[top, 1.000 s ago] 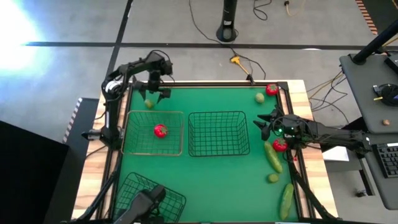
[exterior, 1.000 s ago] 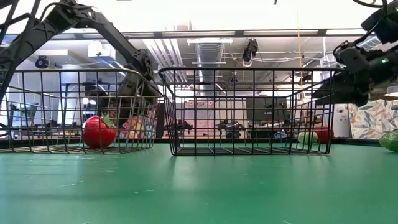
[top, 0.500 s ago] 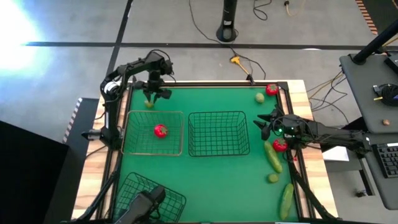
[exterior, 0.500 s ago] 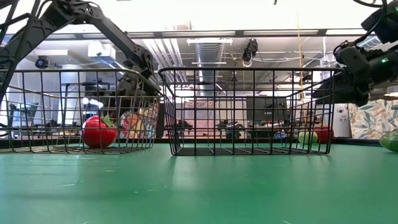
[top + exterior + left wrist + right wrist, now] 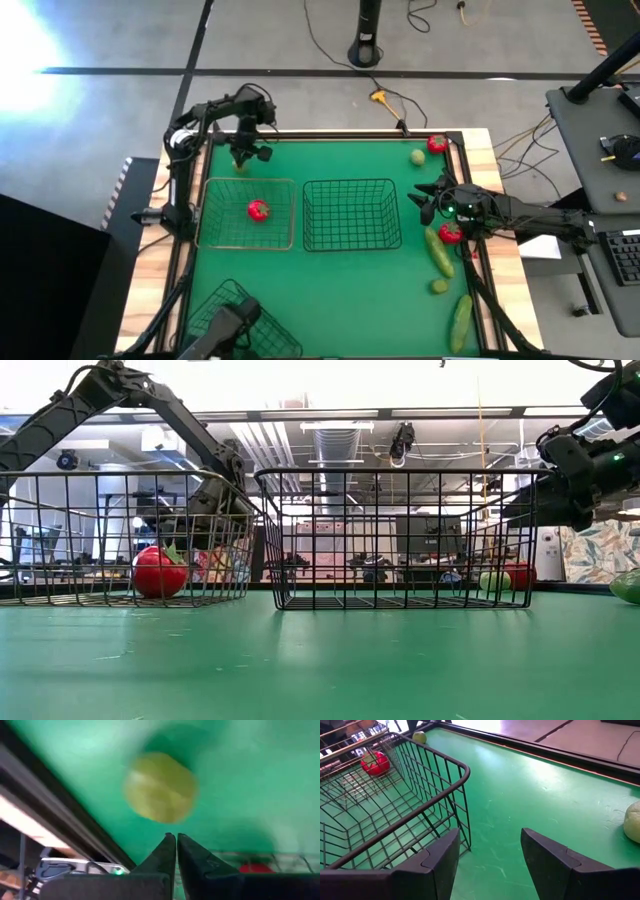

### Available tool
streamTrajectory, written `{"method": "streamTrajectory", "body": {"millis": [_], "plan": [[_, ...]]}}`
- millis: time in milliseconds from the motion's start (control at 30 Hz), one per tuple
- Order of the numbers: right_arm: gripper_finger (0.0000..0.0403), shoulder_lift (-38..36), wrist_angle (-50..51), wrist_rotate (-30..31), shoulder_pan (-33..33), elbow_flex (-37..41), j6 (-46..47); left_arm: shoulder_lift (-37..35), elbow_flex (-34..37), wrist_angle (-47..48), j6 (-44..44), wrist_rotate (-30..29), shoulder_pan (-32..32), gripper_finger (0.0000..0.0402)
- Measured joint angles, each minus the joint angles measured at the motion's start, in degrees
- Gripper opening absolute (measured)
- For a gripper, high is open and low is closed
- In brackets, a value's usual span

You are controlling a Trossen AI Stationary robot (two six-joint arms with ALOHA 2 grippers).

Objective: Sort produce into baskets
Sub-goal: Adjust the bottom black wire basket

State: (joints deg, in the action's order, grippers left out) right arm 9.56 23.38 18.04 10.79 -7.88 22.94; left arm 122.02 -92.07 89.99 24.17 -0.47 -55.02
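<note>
The left gripper [image 5: 243,152] hangs at the far left of the mat, beyond the left basket [image 5: 222,240], its fingers [image 5: 167,851] pressed together with nothing between them. The yellow-green fruit [image 5: 160,787] lies just ahead of the tips, free on the mat, not held. So the grasp looks missed: the fruit sits forward of the shut tips, and the left arm is plainly the nearer one. The right gripper [image 5: 490,855] waits half open beside the middle basket [image 5: 352,214], near a cucumber [image 5: 438,252] and tomato [image 5: 450,233]
</note>
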Motion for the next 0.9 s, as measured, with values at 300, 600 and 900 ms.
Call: {"method": "streamTrajectory", "body": {"millis": [300,600,900], "plan": [[0.0203,0.02,0.00,0.00,0.02,0.00,0.07,0.09,0.00,0.03,0.44,-3.11,-1.89,0.0000],[0.0203,0.00,-0.02,0.00,0.00,0.00,0.04,0.11,-0.14,-0.11,-0.43,-2.05,-1.94,0.0000],[0.0203,0.02,-0.02,-0.02,0.00,0.00,0.46,0.13,-6.49,0.02,1.24,-6.33,-6.87,0.0000]]}}
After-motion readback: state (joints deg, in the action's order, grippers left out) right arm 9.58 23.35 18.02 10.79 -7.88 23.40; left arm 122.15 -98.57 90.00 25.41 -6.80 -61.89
